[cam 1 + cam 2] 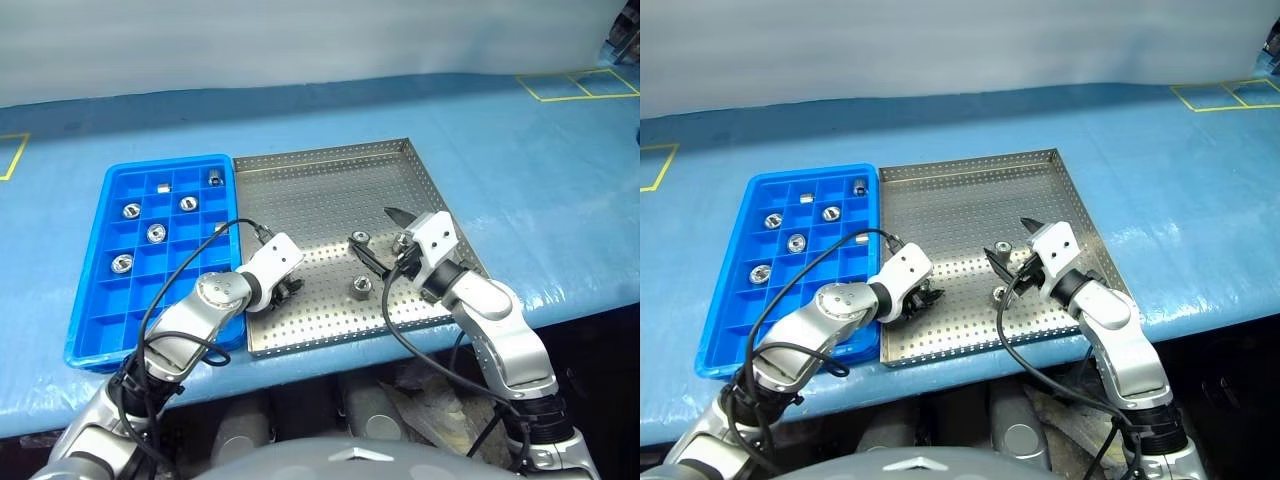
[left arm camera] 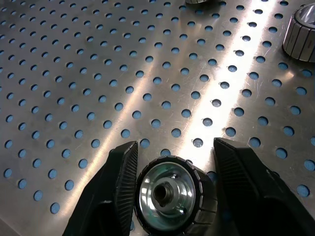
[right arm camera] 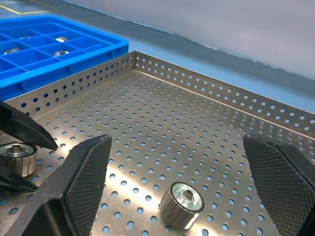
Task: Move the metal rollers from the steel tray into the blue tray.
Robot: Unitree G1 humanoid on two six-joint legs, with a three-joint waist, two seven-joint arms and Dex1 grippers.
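On the large perforated steel tray (image 1: 330, 190), right of the blue gridded plastic tray (image 1: 100, 300), a small ribbed metal roller (image 2: 170, 194) is bracketed by the left gripper (image 2: 172, 162), touching one finger, while another roller (image 3: 181, 202) lies below the wide-open right gripper (image 3: 197, 172).

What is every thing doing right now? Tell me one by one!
left gripper: jaws around a roller, left one touching, right one a little apart.
right gripper: jaws wide open, holding nothing.
rollers on the steel tray: one between the left jaws, the others loose.
blue tray: rollers lie in several compartments; most compartments empty.
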